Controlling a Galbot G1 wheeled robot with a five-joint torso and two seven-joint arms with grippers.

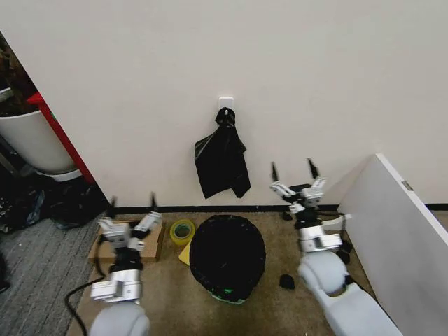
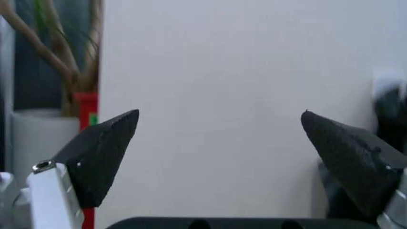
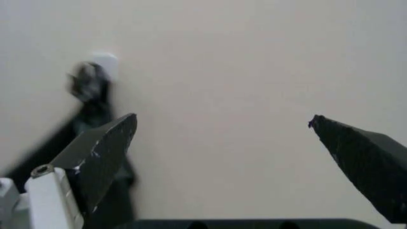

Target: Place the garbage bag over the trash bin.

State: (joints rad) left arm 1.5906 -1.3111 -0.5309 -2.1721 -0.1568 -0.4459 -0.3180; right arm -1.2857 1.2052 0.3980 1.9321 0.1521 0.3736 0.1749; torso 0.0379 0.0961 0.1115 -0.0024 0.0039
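Note:
In the head view, the glossy black garbage bag [image 1: 227, 253] is spread over the top of the trash bin [image 1: 226, 297]. Of the bin I see a pale green sliver at its base. My left gripper [image 1: 132, 203] hovers open to the left of the bin, fingers pointing up at the wall. To the bin's right, my right gripper [image 1: 292, 168] is raised about as high, open as well. Neither touches the bag. The left wrist view shows the left gripper [image 2: 219, 124] open against bare wall. The right gripper [image 3: 222, 126] is likewise open and holds nothing.
A bunch of black bags [image 1: 222, 161] hangs from a white hook [image 1: 225, 103] on the wall above the bin. A yellow tape roll [image 1: 183, 229] and cardboard box [image 1: 143, 241] lie left of the bin. A white board [image 1: 399, 231] leans at right, a plant pot [image 1: 31, 140] far left.

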